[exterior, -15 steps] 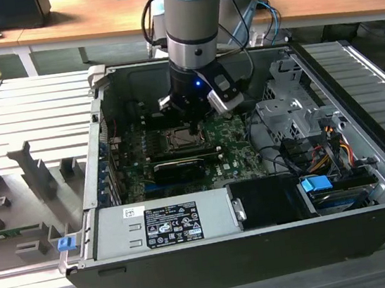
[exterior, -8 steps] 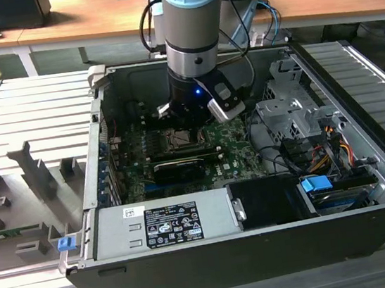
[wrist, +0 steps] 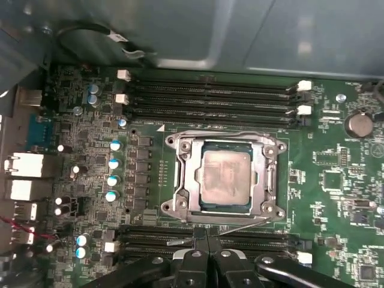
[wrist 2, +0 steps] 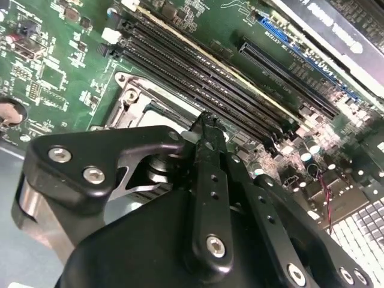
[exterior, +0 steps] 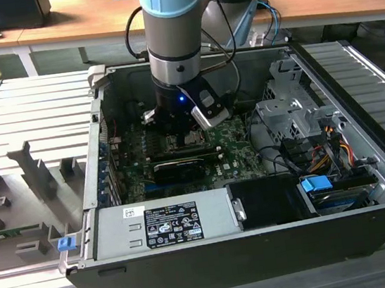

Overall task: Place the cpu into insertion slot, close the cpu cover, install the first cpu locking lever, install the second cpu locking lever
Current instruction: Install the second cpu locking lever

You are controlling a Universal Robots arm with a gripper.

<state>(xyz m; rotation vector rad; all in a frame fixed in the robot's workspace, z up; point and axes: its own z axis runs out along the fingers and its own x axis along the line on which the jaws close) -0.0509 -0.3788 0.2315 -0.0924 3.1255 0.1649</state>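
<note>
First wrist view: cpu [wrist: 225, 181] lies flat, face up, square within the cpu cover [wrist: 223, 176]; jaws pressed together, holding nothing.

Open computer case [exterior: 375, 233] lies on grey slatted table [exterior: 25, 116]; grey fixture blocks [exterior: 29, 169] beside it, exterior view's left.

cpu [wrist: 225, 180] in insertion slot [wrist: 180, 174]

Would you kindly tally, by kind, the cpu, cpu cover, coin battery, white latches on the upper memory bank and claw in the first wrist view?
cpu: 1
cpu cover: 1
coin battery: 1
white latches: 4
claw: 1
Total: 8
</note>
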